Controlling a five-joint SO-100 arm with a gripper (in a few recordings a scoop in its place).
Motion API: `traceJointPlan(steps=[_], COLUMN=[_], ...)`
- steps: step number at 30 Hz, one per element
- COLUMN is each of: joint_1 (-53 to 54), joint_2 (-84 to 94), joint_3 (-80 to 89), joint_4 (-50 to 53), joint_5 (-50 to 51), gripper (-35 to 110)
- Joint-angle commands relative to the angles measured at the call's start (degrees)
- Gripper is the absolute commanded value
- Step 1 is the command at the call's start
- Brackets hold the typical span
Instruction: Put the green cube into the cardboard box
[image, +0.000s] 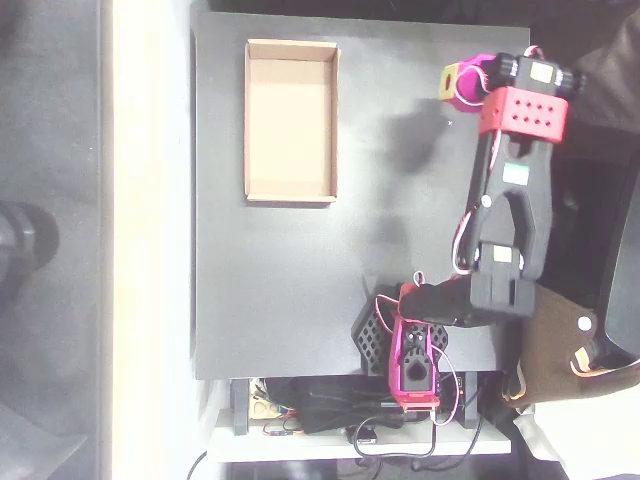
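Gripper (455, 82), magenta with a yellow-faced tip, hangs over the black table (300, 280) near its upper right in the overhead view; how far its jaws stand apart I cannot tell from above. Well to its left lies the cardboard box (291, 190), perhaps empty.

In the overhead view the worktop (300, 290) is a dark, matte black board with a pale strip along its left side. The cardboard box (291, 120) lies flat on it near the upper left, open side up, its long side running up and down the picture. The arm's magenta and black base (405, 345) stands at the worktop's lower edge.
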Motion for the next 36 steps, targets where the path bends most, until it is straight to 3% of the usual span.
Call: traceJointPlan(steps=[1, 10, 36], joint_1=[-0.09, -5.01, -34.54], joint_2=[8.17, 15.47, 13.97], joint_3=[-0.79, -4.83, -11.51], joint_4=[0.18, -0.79, -0.35], joint_5=[0.53, 0.44, 0.88], gripper=[9, 9, 9])
